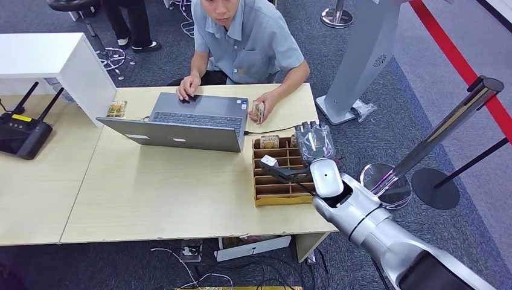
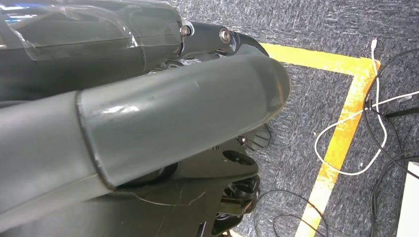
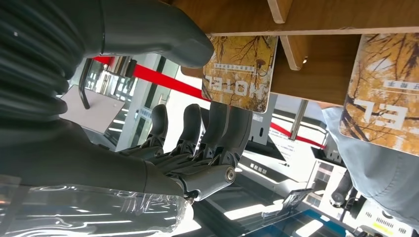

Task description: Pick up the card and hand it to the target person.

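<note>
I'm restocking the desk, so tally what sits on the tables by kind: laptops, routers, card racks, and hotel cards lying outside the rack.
Laptops: 1, the grey laptop.
Routers: 1, the black router.
Card racks: 1, the wooden rack.
Hotel cards outside the rack: 2, the card on the table and the card in the person's hand.
Total: 5

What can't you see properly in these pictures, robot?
- Right hand, head view: its plastic wrap hides whether the fingers grip the card.
- Second card, right wrist view: cut off by the edge.
- Wooden card rack, head view: the arm covers its right side.
- Left hand, left wrist view: too close; fingers unclear.
</note>
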You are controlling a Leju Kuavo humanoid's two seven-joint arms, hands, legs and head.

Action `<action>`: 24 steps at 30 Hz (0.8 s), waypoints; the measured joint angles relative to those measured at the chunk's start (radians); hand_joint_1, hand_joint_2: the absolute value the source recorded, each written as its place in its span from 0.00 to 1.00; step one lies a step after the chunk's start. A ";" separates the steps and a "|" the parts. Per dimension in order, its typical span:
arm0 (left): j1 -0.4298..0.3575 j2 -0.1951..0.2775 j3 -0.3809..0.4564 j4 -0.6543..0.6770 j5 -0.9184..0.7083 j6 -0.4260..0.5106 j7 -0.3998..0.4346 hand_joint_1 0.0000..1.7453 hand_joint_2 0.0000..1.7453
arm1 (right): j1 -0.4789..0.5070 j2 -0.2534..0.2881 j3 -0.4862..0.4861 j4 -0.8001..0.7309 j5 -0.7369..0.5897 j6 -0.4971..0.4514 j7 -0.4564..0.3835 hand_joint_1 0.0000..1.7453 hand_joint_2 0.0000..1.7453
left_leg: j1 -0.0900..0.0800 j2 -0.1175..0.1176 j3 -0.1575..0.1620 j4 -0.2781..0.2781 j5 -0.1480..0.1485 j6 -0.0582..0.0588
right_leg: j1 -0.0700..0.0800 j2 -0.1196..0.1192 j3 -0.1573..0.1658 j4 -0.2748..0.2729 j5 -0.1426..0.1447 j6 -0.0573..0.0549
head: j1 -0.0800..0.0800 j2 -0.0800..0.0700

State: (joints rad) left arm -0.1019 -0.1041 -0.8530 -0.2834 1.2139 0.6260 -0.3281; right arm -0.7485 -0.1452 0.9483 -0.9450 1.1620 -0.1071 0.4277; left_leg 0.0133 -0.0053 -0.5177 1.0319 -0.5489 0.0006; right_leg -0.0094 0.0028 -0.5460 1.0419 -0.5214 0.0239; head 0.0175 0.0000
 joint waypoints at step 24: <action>0.000 0.000 0.000 0.000 -0.006 0.000 0.000 0.00 0.00 | -0.028 0.011 0.000 0.032 0.003 -0.008 -0.002 0.84 1.00 | 0.000 0.000 0.000 0.000 0.000 0.000 | 0.000 0.000 0.000 0.000 0.000 0.000 | 0.000 0.000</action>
State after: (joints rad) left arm -0.1019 -0.1041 -0.8534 -0.2834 1.2081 0.6261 -0.3281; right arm -0.7762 -0.1343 0.9487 -0.9130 1.1652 -0.1151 0.4262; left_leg 0.0133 -0.0053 -0.5174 1.0319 -0.5488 0.0007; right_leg -0.0094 0.0029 -0.5459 1.0419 -0.5213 0.0239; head 0.0176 0.0000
